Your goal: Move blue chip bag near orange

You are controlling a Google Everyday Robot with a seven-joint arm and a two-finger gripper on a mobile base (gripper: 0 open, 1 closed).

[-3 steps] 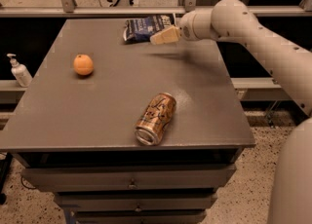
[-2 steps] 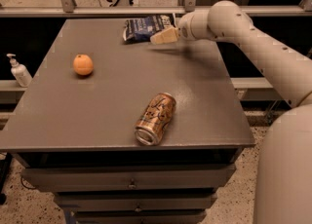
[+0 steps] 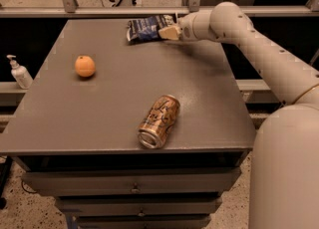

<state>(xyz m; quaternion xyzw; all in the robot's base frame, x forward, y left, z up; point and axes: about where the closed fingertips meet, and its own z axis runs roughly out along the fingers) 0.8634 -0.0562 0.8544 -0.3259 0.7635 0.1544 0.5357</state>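
Note:
The blue chip bag point(image 3: 146, 28) lies flat at the far edge of the grey table point(image 3: 124, 98), right of centre. My gripper point(image 3: 168, 32) sits at the bag's right end, low over the table and touching or nearly touching it. The orange point(image 3: 85, 66) rests on the table's left side, well apart from the bag, to the bag's front left. My arm point(image 3: 259, 49) reaches in from the right.
A gold-brown drink can point(image 3: 159, 121) lies on its side near the table's front edge. A white pump bottle point(image 3: 20, 72) stands on a ledge left of the table. A railing point(image 3: 149, 10) runs behind the table's far edge. Drawers point(image 3: 134, 188) sit below the tabletop.
My gripper has edged a little farther back, closer against the bag's right end, and my arm has shifted. The bag, orange and can have not moved.

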